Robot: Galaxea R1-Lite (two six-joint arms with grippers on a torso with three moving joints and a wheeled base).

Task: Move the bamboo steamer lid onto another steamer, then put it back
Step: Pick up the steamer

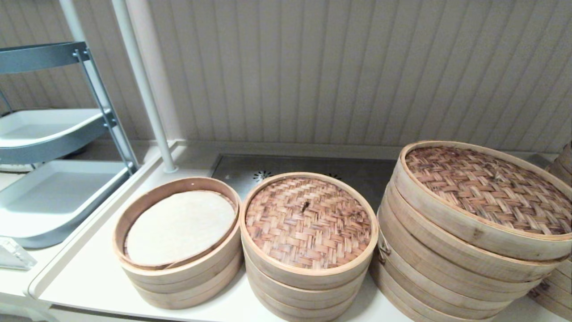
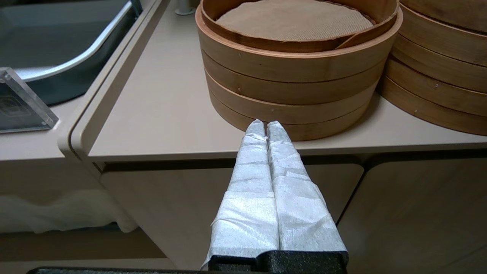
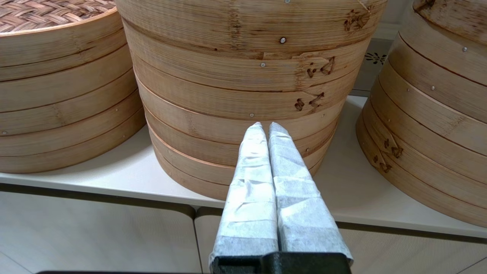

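Observation:
The bamboo steamer lid (image 1: 308, 222), reddish-brown weave with a small dark knot, sits on the middle small steamer stack (image 1: 304, 286); its edge also shows in the right wrist view (image 3: 45, 13). To its left stands the other small steamer (image 1: 187, 273), open, with a whitish paper liner (image 1: 178, 226). My left gripper (image 2: 265, 123) is shut and empty, low in front of the counter edge, pointing at that open steamer (image 2: 296, 72). My right gripper (image 3: 265, 125) is shut and empty, in front of the large stack. Neither gripper shows in the head view.
A much larger steamer stack (image 1: 464, 250) with a darker woven lid stands to the right of the small ones, and another stack (image 1: 558, 281) sits at the far right. A cart with white trays (image 1: 53, 192) and a white pole (image 1: 147, 89) are at the left.

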